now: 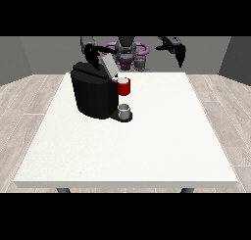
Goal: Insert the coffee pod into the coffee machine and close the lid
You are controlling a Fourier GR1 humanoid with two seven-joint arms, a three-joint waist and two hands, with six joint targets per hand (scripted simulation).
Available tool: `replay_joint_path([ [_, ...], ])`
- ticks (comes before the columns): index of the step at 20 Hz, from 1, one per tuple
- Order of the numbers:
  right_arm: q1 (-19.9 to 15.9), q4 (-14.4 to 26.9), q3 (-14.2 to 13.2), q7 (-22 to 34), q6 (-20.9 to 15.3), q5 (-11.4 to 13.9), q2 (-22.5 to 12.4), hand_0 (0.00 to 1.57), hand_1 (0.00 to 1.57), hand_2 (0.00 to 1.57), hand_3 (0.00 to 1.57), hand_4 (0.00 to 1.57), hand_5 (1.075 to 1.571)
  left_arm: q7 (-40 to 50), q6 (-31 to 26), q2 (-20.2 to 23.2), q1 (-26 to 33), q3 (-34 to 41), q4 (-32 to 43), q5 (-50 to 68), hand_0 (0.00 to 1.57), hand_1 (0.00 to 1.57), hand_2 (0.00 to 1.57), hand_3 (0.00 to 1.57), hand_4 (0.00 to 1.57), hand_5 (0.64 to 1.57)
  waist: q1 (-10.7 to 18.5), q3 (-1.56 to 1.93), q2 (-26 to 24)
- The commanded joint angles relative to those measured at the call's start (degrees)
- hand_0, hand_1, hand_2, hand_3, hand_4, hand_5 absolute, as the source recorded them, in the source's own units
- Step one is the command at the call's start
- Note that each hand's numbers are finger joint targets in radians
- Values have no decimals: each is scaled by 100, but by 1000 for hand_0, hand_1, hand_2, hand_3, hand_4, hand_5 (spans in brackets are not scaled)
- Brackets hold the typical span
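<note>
The black coffee machine (pixel 93 94) stands on the white table (pixel 147 146), left of centre. Its grey lid (pixel 109 64) is tilted up and open. Below the lid sits the red pod holder (pixel 124 87), with a pale round top that may be the coffee pod (pixel 122 80). A small grey cup (pixel 125 110) rests on the machine's base. The hand at the view's left (pixel 90 53) is just behind the lid's upper end; whether it touches the lid is unclear. The hand at the view's right (pixel 180 54) hangs in the air beyond the table's far edge with its fingers relaxed and holds nothing.
The robot's torso (pixel 126 52) is behind the table's far edge, right behind the machine. White tabletop stretches to the right of the machine and towards the camera. A wooden floor surrounds the table.
</note>
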Motion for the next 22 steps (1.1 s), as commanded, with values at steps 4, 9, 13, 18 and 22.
replay_joint_path([
  [4,-628,283,-147,-63,132,0,-140,0,0,0,0,40,1571,-194,55,310,-305,168,152,93,0,0,0,0,0,1571,-88,1,437],
  [9,-886,638,-140,-97,-34,147,-42,0,0,0,0,0,1571,149,69,302,-362,7,-121,163,0,0,0,0,0,1571,99,1,409],
  [13,-536,687,29,-376,-97,302,153,0,0,0,0,0,1571,252,64,368,-39,-16,-187,157,0,0,0,0,0,1571,76,2,183],
  [18,-990,816,-102,-50,280,171,-166,0,0,0,0,77,1571,423,344,207,-290,-83,-144,132,0,0,0,0,131,1571,45,2,249],
  [22,-871,725,245,-188,-60,476,330,0,0,0,0,214,1571,-130,256,314,83,-57,101,46,0,0,0,0,169,1571,54,0,211],
])
